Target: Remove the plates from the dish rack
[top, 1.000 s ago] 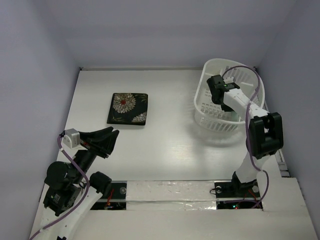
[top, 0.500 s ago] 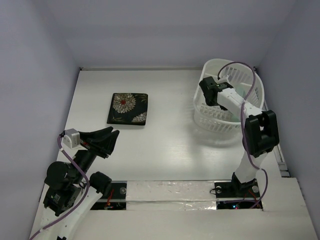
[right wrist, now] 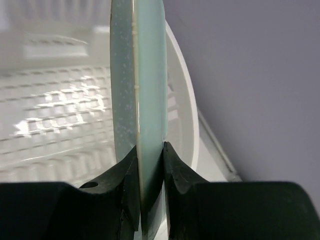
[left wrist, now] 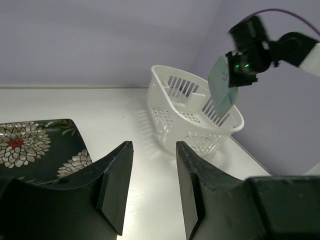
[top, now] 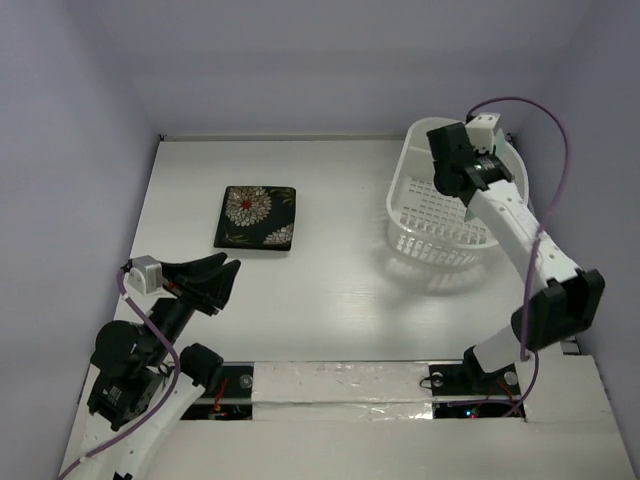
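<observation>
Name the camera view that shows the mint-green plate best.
Left wrist: it shows the mint-green plate's broad face, hanging from the right pincer over the dish rack. Right wrist shows only its edge, clamped between the fingers. In the top external view the pincer hides it.

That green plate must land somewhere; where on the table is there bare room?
The green plate fits best on the table between the floral plate and the dish rack. Also bare: the rack's near side. Crowded by the left gripper.

pale mint-green oblong plate (left wrist: 223, 88), faint speckles; black square plate (top: 257, 217), white-and-red flower pattern; white slatted plastic basket (top: 422, 240)
</observation>
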`<state>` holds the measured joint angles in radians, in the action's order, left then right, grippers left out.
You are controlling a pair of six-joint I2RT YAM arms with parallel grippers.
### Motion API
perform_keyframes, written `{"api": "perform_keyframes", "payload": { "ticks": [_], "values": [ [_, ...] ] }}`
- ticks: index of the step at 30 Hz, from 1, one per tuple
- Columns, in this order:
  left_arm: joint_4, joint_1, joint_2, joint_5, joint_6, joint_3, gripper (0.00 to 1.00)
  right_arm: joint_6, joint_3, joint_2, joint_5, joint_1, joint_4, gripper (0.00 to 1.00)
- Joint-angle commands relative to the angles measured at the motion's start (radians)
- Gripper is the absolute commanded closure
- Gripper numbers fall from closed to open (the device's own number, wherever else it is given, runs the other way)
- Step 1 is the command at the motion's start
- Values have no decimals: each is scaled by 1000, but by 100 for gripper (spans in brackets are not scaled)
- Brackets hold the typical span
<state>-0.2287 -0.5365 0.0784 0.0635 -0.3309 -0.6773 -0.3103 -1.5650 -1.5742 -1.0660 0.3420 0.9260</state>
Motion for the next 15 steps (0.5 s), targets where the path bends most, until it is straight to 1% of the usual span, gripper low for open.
{"api": "perform_keyframes", "payload": {
  "ticks": [1, 2, 3, 4, 5, 6, 8, 10, 11, 12, 13, 15],
  "values": [
    [46, -6, 26, 12, -7, 10, 63, 54, -87, 183, 122, 11, -218, 100],
    [46, -6, 35, 15, -7, 12, 63, 59, -80, 239, 171, 20, -248, 100],
    [46, -6, 38, 16, -7, 12, 62, 57, -70, 267, 283, 34, -280, 100],
    [46, -6, 43, 18, -7, 12, 62, 48, -49, 290, 347, 34, -338, 100],
    [48, -6, 50, 18, -8, 12, 62, 18, -38, 305, 406, 51, -361, 100],
    [48, -6, 55, 18, -7, 12, 62, 7, -29, 316, 517, 89, -407, 100],
    [49, -6, 69, 18, -8, 13, 61, -35, -15, 303, 563, 144, -447, 100],
    [48, -6, 83, 16, -8, 13, 61, -67, -4, 263, 632, 217, -528, 100],
    [46, -6, 93, 13, -10, 13, 61, -110, 20, 247, 662, 235, -567, 100],
    [46, -6, 99, 7, -11, 13, 61, -133, 34, 231, 704, 248, -613, 100],
    [46, -6, 104, 2, -11, 12, 61, -189, 43, 186, 791, 271, -695, 100],
    [40, -6, 118, -10, -14, 12, 61, -245, 59, 134, 865, 299, -775, 100]
  ]
}}
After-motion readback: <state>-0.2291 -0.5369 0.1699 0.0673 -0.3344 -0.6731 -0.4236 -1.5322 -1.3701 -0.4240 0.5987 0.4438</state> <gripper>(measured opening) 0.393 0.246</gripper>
